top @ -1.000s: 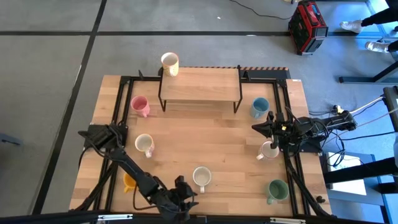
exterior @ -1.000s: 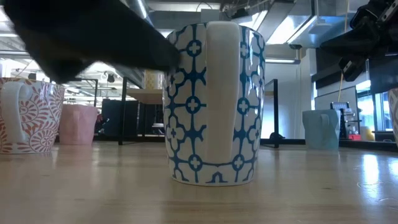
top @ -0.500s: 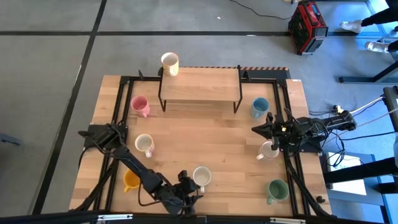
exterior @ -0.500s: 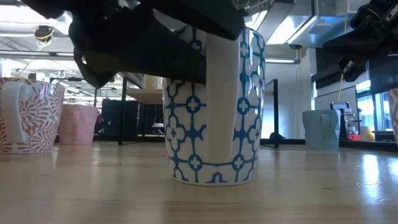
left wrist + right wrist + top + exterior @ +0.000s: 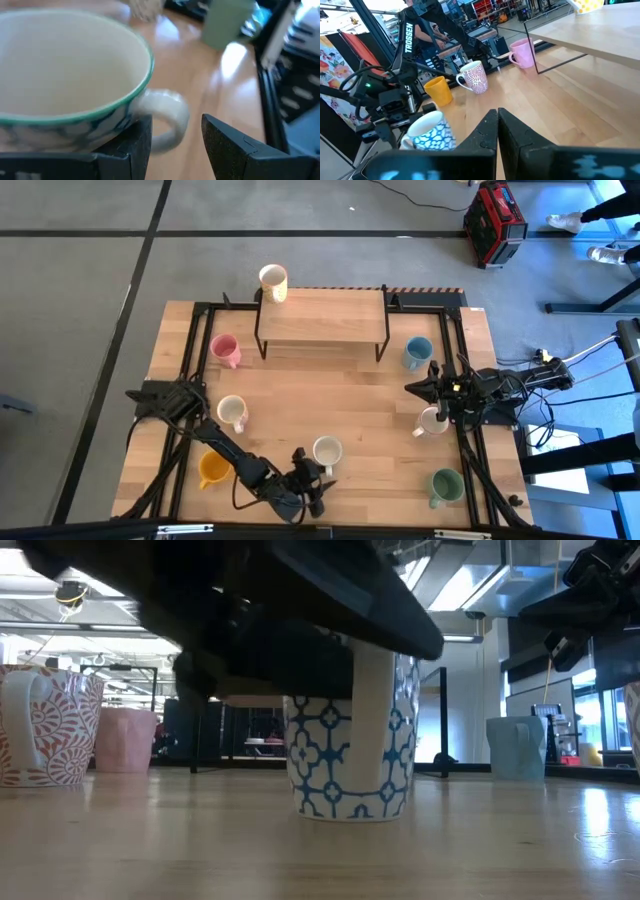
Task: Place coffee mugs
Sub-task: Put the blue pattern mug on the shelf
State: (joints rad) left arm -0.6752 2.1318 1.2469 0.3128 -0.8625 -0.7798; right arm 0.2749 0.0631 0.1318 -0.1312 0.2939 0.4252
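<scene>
Blue-patterned white mug [image 5: 326, 450] | lower centre of worktop [image 5: 360, 395], handle toward the arm | left end effector [image 5: 308, 476] open, fingers straddling the handle, nothing gripped, likely lining up a grasp | right end effector [image 5: 428, 380] shut, empty, waiting at right edge

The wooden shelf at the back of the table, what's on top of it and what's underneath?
On the wooden shelf, one cream mug stands at its left corner; the rest of its top is bare. From above, the board hides whatever lies underneath.
</scene>
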